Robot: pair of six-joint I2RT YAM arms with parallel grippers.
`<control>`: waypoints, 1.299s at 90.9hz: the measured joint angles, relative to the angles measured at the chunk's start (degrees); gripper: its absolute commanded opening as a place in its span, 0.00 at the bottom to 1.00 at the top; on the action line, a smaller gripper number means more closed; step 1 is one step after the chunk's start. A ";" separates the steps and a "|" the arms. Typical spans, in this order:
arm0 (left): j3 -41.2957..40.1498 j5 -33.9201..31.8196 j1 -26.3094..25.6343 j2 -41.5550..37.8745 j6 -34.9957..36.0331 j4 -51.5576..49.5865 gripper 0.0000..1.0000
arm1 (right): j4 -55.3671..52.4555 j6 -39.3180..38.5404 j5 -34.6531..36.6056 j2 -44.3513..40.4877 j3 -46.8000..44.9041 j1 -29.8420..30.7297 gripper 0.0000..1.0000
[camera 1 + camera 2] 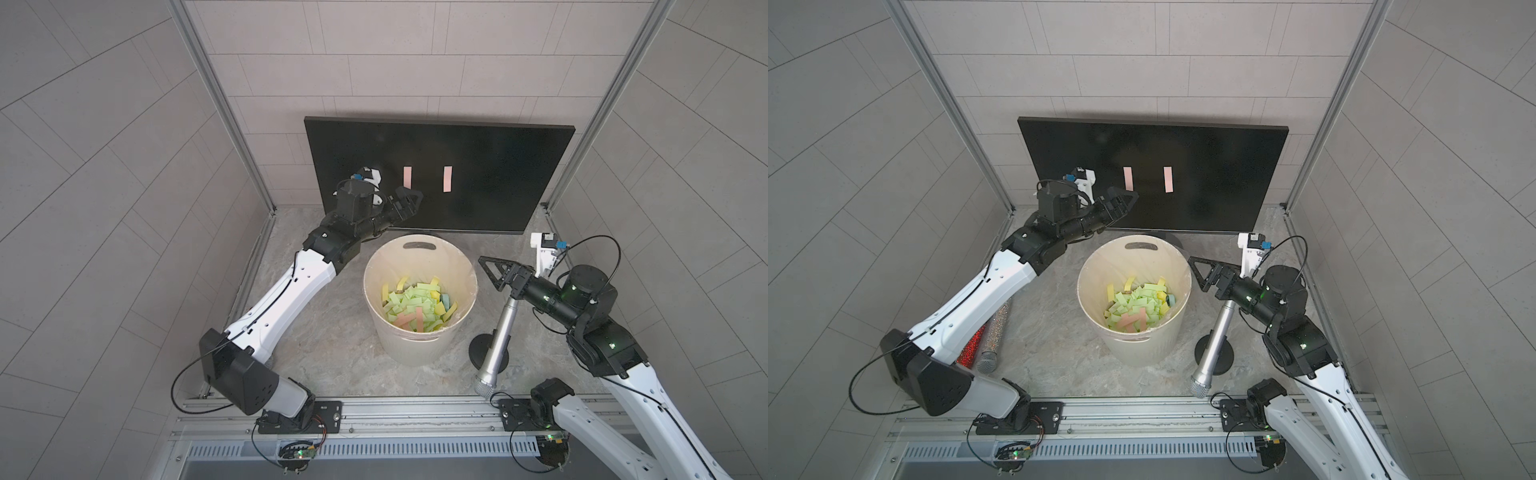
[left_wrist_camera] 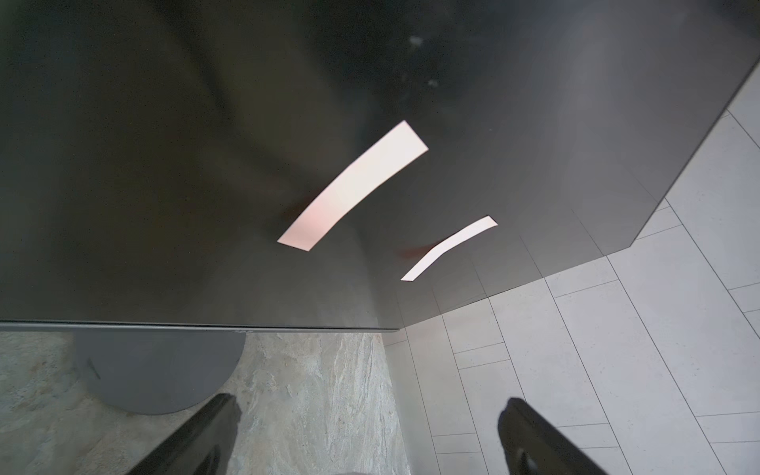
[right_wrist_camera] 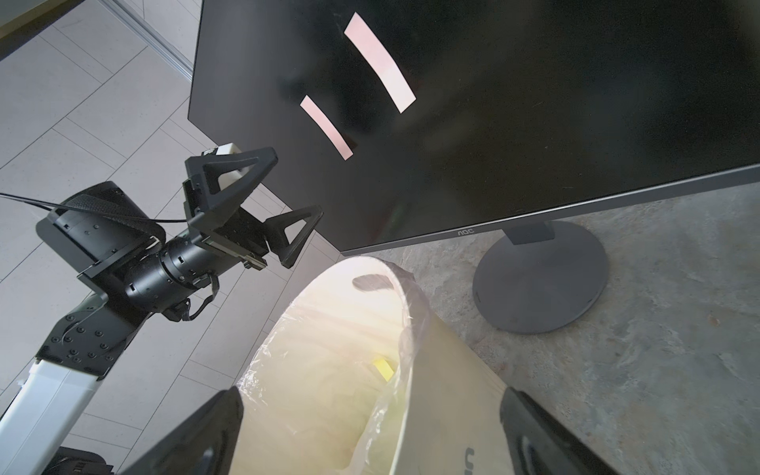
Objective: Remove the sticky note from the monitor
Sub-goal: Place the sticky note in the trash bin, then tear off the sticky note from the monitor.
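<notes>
- Left gripper (image 1: 409,200): my fingers (image 2: 218,423) stand spread wide and released, with nothing between them.
- Position: it hovers in front of the monitor (image 1: 498,174), low on the screen's left part. The left wrist view shows the fingertips short of the glass.
- Task items: two pink sticky notes are stuck upright on the screen, side by side, the left note (image 1: 407,177) and the right note (image 1: 447,179).
- The left note sits just above my left fingertips, near but untouched. The right note is further along the screen.
- Right gripper (image 1: 492,272): my fingers here are also wide apart and empty. It hangs just beside the right rim of the bucket (image 1: 419,353), well apart from the monitor.
- Bucket: cream, lined with clear plastic, standing on the table (image 1: 332,332) in front of the monitor, between my arms. It holds loose slips (image 1: 415,303) in green, yellow and pink.
- Microphone (image 1: 496,332): it leans on a round stand beside the bucket, below my right gripper.
</notes>
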 measured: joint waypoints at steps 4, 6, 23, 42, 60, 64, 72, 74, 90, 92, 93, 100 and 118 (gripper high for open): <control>0.70 0.28 0.31 0.94 -0.20 0.31 1.00 | 0.00 -0.11 -0.02 0.00 0.00 -0.11 1.00; 1.05 0.37 0.39 1.31 -0.26 0.48 1.00 | 0.00 -0.13 -0.02 0.00 0.00 -0.22 1.00; 4.02 0.92 1.16 4.57 -0.72 2.78 1.00 | 0.00 -0.37 -0.04 0.00 0.00 -0.66 1.00; 6.45 1.18 1.73 7.54 -1.16 5.66 1.00 | -0.02 -0.55 -0.04 -0.02 0.00 -0.92 1.00; 7.04 1.29 1.88 9.49 -2.12 7.17 1.00 | -0.04 -0.59 -0.07 -0.59 0.00 -1.40 1.00; 7.04 1.25 1.88 9.86 -2.21 7.23 1.00 | -0.04 -0.59 -0.07 -0.70 0.00 -1.44 1.00; 7.04 0.90 1.88 10.38 -2.40 7.39 1.00 | -0.04 -0.63 -0.17 -0.85 0.00 -1.66 1.00; 7.04 0.83 1.88 10.47 -2.47 7.48 1.00 | -0.04 -0.66 -0.20 -0.94 0.00 -1.75 1.00; 7.06 0.46 1.86 10.69 -3.04 7.89 0.98 | -0.11 -0.79 -0.33 -1.16 0.00 -2.19 1.00; 7.10 0.42 1.86 10.75 -3.10 7.91 0.97 | -0.13 -0.79 -0.33 -1.20 0.00 -2.23 1.00; 7.13 0.39 1.86 10.78 -3.13 7.96 0.97 | -0.15 -0.79 -0.35 -1.25 0.00 -2.27 1.00; 7.17 0.22 1.86 10.97 -3.30 8.46 0.93 | -0.46 -0.79 -0.48 -1.44 0.00 -2.47 1.00; 8.11 -0.37 1.81 11.23 -3.67 8.87 0.86 | -1.05 -0.83 -0.59 -1.84 0.00 -2.67 1.00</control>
